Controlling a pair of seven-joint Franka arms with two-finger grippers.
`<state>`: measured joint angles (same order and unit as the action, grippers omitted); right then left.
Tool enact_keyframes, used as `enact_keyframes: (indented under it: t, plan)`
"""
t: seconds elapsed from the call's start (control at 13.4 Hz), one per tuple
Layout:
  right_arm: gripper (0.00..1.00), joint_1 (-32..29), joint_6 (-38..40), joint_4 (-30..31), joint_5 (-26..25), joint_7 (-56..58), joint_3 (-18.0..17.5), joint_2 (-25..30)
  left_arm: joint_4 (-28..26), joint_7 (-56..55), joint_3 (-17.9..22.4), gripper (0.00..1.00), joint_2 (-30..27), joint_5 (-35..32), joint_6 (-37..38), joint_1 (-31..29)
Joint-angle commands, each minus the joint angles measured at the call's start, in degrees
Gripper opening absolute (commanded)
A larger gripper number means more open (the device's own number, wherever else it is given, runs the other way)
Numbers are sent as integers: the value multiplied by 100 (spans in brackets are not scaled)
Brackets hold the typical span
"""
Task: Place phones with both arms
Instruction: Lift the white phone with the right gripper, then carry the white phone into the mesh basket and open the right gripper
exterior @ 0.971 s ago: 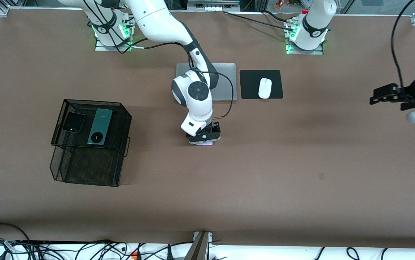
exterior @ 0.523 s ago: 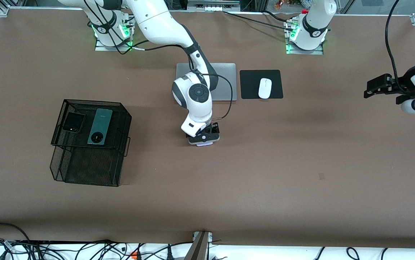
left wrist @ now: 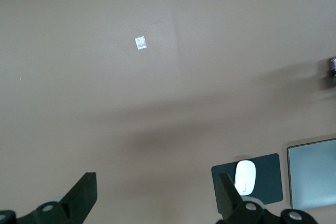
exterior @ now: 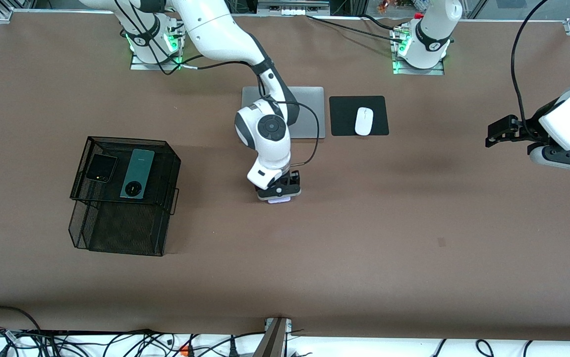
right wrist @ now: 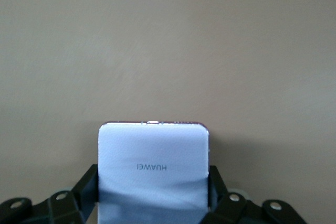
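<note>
While the right arm reaches down to mid-tabletop, its right tool (exterior: pixel 279 192) sits low over the pale lilac phone (exterior: pixel 279 200), fingers (right wrist: pixel 88 184) pressed against both side edges of it, grasping it; the right wrist view shows the lilac phone's rounded edge sticking out past the fingertips with bare brown tabletop (exterior: pixel 364 238) ahead of it. Whether the phone is lifted or still resting on the surface cannot be told. Just past the arm toward the bases lies the grey laptop (exterior: pixel 310 111), partly covered by the arm, and beside it the black mouse pad (exterior: pixel 344 116) with the white mouse (exterior: pixel 364 121) on it, both well apart from the tool. Toward the right arm's end stands a black wire-mesh basket (exterior: pixel 121 228), and on its upper tier lie the squarish black phone (exterior: pixel 101 168) and the longer dark green phone (exterior: pixel 137 174) side by side, near but not touching, inside the rim. The left tool (exterior: pixel 500 134) hangs in the air over the left arm's end of the tabletop, released, fingers (left wrist: pixel 81 198) spread wide with nothing between them. Wide open brown surface lies between basket and right tool, and all along the edge nearest the front camera; a small pale mark (left wrist: pixel 140 42) is the only thing on it.
</note>
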<state>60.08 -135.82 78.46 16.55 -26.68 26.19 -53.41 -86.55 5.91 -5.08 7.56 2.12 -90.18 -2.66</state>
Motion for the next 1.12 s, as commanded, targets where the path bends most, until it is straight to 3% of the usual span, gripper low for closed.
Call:
enact_keyframes:
  t: [0.0, 0.22, 0.45, 0.6, 0.75, 1.05]
  plan:
    - [0, -155, 1237, 64, -12, 337, 648, 970, -432, -99, -28, 100, -378, -142, -158, 54]
    - [0, -794, 2206, 64, -11, 1547, 940, 1595, -442, -301, -37, 100, -378, -150, -158, 143]
    - [0, -1646, 2709, 72, -11, 2779, 1037, 1685, -415, -249, -37, 100, -414, -150, 18, 125]
    - [0, -2278, 2422, 195, 110, 3325, 1011, 1597, -407, -240, -28, 100, -422, -150, 62, 99]
    - [0, -2711, 2183, 213, 706, 4158, 976, 1396, -415, -152, -28, 100, -510, -150, 167, 64]
    - [0, -2853, 1464, 484, 1043, 4339, 967, 1210, -424, 182, -19, 100, -589, -326, 185, -59]
